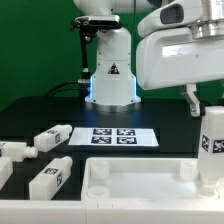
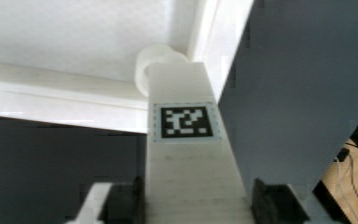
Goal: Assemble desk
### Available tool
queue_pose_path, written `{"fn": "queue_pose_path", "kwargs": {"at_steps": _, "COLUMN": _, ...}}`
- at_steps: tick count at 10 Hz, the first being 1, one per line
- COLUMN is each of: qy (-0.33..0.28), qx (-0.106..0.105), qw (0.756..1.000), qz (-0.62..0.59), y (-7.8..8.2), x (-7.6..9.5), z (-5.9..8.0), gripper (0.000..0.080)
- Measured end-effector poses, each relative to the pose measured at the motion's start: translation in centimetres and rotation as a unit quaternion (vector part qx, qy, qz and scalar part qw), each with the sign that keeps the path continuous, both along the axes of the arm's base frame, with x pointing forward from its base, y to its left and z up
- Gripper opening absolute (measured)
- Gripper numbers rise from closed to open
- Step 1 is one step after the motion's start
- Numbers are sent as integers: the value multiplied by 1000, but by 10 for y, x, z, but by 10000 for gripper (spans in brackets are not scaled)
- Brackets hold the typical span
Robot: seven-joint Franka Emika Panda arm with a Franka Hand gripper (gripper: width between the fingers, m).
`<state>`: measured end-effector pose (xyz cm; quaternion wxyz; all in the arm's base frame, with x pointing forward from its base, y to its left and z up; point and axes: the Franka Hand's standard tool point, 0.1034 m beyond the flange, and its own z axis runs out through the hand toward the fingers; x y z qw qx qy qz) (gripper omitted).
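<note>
The white rimmed tabletop (image 1: 140,185) lies at the front of the exterior view. My gripper (image 1: 205,112) is shut on a white block leg (image 1: 211,148) with a tag and holds it upright at the tabletop's corner on the exterior view's right. In the wrist view the leg (image 2: 190,150) runs between my fingers (image 2: 272,203) down to the tabletop's corner (image 2: 163,68). Four more legs lie on the table at the exterior view's left.
The marker board (image 1: 122,137) lies flat in the middle of the black table. The robot's base (image 1: 111,75) stands behind it. A green wall closes the back.
</note>
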<state>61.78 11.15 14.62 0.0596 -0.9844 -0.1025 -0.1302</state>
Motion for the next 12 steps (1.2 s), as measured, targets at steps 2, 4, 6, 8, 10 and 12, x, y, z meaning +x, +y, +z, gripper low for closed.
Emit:
{"fn": "queue_pose_path", "kwargs": {"at_steps": 2, "qy": -2, "qx": 0, "qw": 1000, "qz": -3, "y": -4, "x": 4, "z": -1, "gripper": 285}}
{"fn": "queue_pose_path", "kwargs": {"at_steps": 4, "qy": -6, "qx": 1, "qw": 1000, "qz": -4, "y": -3, "x": 6, "z": -5, "gripper": 285}}
{"fn": "queue_pose_path", "kwargs": {"at_steps": 6, "qy": -3, "qx": 1, "qw": 1000, "qz": -4, "y": -4, "x": 5, "z": -9, "gripper": 285}}
{"fn": "queue_pose_path", "kwargs": {"at_steps": 8, "qy": -8, "qx": 1, "qw": 1000, "qz": -6, "y": -5, "x": 7, "z": -13, "gripper": 285}}
{"fn": "queue_pose_path", "kwargs": {"at_steps": 10, "qy": -27, "qx": 2, "qw": 1000, "qz": -12, "y": -3, "x": 11, "z": -13, "gripper": 285}}
{"fn": "queue_pose_path", "kwargs": {"at_steps": 12, "qy": -41, "qx": 3, "qw": 999, "qz": -14, "y": -2, "x": 14, "z": -12, "gripper": 285}}
